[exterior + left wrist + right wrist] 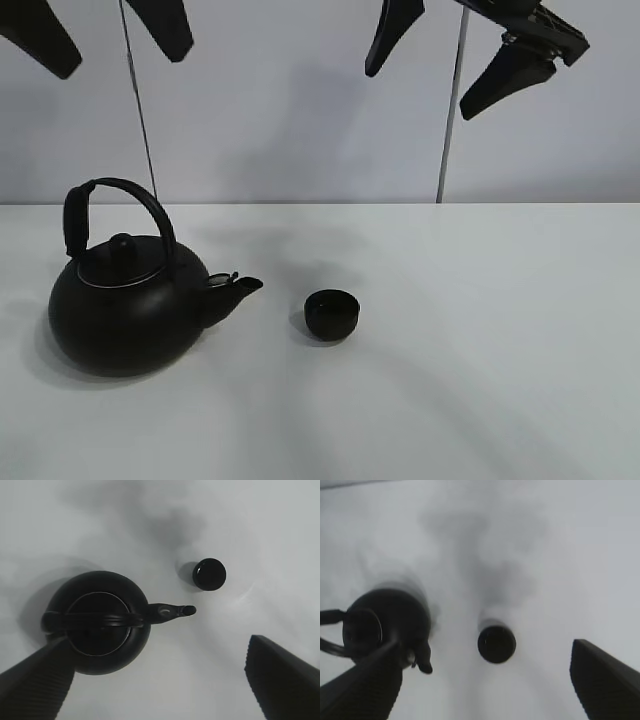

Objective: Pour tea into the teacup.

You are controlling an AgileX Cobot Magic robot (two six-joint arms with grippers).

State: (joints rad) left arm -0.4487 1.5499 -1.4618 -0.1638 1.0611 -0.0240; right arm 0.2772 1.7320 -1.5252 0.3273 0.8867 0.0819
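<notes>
Front view faces the wall; both wrist views look down on the kettle (97, 622).

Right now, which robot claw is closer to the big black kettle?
Left. The left gripper hangs open right above the kettle, not touching it. The right gripper, also open, hangs high above the table, off to the teacup side.

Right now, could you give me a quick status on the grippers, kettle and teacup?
Left gripper and right gripper open, high, empty. Kettle upright on table, spout toward teacup, apart. Nothing between them.
</notes>
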